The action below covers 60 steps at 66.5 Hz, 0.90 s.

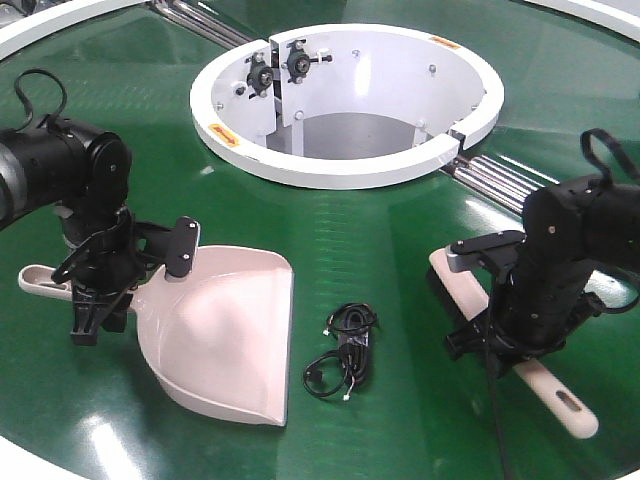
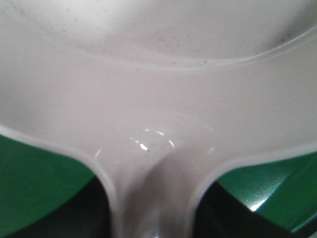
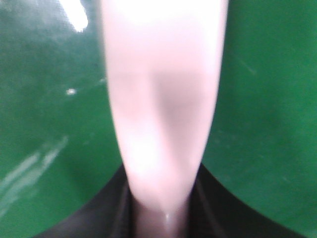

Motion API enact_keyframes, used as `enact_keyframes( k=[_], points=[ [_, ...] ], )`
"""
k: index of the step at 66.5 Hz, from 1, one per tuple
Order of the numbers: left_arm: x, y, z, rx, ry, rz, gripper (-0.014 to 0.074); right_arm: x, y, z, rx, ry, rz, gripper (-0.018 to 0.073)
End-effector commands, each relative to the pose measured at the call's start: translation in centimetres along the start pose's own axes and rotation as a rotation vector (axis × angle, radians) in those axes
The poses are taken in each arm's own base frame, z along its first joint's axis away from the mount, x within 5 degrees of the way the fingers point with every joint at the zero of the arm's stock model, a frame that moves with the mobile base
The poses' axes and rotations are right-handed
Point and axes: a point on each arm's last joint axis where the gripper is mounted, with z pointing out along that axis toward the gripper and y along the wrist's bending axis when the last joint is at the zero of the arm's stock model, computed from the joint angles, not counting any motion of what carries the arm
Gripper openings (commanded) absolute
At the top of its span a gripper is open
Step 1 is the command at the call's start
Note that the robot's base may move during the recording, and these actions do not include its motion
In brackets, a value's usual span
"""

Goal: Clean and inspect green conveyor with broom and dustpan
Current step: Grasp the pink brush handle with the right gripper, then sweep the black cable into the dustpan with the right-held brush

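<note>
The left gripper (image 1: 95, 300) is clamped on the handle of the dustpan (image 1: 225, 335), whose scoop spreads to its right. The right gripper (image 1: 490, 340) pinches the broom (image 1: 560, 402) mid-handle, the slotted end jutting past it. Between the grippers lies bare green conveyor (image 1: 390, 250) apart from a coiled black cable (image 1: 345, 352); beyond them the white ring (image 1: 340, 172) carries orange labels (image 1: 222, 130) too small to read.

My claw (image 3: 161, 224) presses its dark jaws tight against both sides of the broom (image 3: 163, 99) at the bottom edge. The pale beige body runs straight up from there, widening toward the top, all blurred. The glossy green conveyor (image 3: 267, 124) shows on either side, with white glints on the left.
</note>
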Motion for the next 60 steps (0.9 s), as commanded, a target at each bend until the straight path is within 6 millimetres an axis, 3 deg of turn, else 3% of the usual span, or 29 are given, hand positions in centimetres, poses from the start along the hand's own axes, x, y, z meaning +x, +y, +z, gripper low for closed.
enact_keyframes(
  k=[1, 18, 27, 42, 60],
  points=[
    [-0.1, -0.1, -2.3, -0.07, -0.023, -0.005, -0.0008, 0.0, -0.4, -3.1, 0.012, -0.116, 0.013, -0.0011],
    [-0.1, -0.1, -2.3, -0.07, -0.023, -0.005, -0.0008, 2.4, -0.5, -7.5, 0.0, -0.238, 0.095, -0.0008],
    [-0.1, -0.1, -2.3, -0.07, -0.023, -0.005, -0.0008, 4.6, -0.5, -8.5, -0.008, -0.252, 0.125, -0.0005],
    [-0.1, -0.1, -2.3, -0.069, -0.023, -0.005, -0.0007, 7.2, 1.2, -8.6, -0.05, -0.237, 0.133, -0.0006],
    [-0.1, -0.1, -2.3, -0.069, -0.023, -0.005, -0.0007, 6.0, 5.9, -6.5, -0.132, -0.167, 0.103, -0.0006]
  ],
)
